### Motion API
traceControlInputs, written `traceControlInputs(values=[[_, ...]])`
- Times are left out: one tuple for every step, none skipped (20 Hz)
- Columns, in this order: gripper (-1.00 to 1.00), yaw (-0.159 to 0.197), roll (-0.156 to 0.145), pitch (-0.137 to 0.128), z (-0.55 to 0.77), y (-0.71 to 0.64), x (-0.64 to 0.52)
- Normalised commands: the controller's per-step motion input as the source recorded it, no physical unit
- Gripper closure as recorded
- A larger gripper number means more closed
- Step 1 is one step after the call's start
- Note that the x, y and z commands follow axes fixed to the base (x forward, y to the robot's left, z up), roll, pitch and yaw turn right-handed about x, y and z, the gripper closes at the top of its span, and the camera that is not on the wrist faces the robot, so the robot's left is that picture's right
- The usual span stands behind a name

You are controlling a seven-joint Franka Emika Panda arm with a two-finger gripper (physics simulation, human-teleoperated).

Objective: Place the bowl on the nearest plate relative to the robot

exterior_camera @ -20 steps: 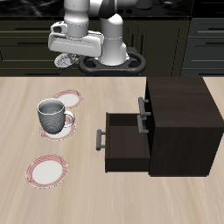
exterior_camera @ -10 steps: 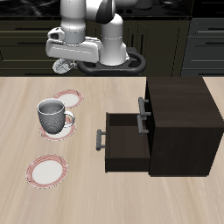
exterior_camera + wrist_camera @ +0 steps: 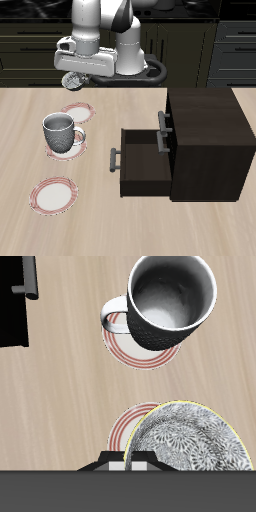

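Observation:
My gripper (image 3: pixel 78 73) hangs above the back of the table, shut on the rim of the bowl (image 3: pixel 73 81). In the wrist view the bowl (image 3: pixel 190 442) shows its grey patterned inside, clamped at the gripper (image 3: pixel 130 462). Right below it lies a plate (image 3: pixel 121 426) with a reddish rim band, the one farthest back on the table (image 3: pixel 75 112). The bowl is in the air, well clear of that plate.
A grey-white mug (image 3: pixel 60 131) stands on a second plate (image 3: pixel 73 147) nearer the front; the wrist view shows this mug (image 3: pixel 170 301) too. A third plate (image 3: pixel 54 194) lies near the front edge. A dark cabinet (image 3: pixel 205 140) has its drawer (image 3: pixel 140 160) pulled open.
The gripper has come down a little with the bowl and drifted slightly toward the table's front, over the back plate.

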Motion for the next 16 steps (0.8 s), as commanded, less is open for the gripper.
traceControlInputs(values=[[1.00,-0.016,0.004,-0.042,-0.12,0.06,-0.14],[1.00,0.234,-0.088,-0.250,0.00,0.09,-0.18],[1.00,-0.134,0.021,0.056,-0.22,0.03,-0.04],[1.00,-0.063,0.036,0.007,-0.17,0.11,-0.11],[1.00,0.176,-0.129,-0.194,-0.06,0.04,-0.13],[1.00,-0.106,0.061,0.047,-0.26,0.01,0.08],[1.00,-0.048,-0.020,-0.005,-0.32,-0.06,0.10],[1.00,-0.063,-0.022,0.038,-0.29,-0.07,0.07],[1.00,-0.077,-0.013,0.035,-0.28,0.01,0.02],[1.00,0.011,-0.036,-0.040,-0.28,0.04,-0.02],[1.00,-0.077,0.020,0.057,-0.27,0.02,-0.07],[1.00,0.023,0.043,-0.026,-0.27,0.23,-0.22],[1.00,0.129,0.032,-0.070,-0.22,0.18,-0.19],[1.00,-0.107,-0.010,0.035,-0.26,-0.03,-0.07],[1.00,-0.023,0.038,-0.006,-0.35,0.14,-0.15],[1.00,0.000,0.000,0.000,-0.02,-0.04,-0.03]])
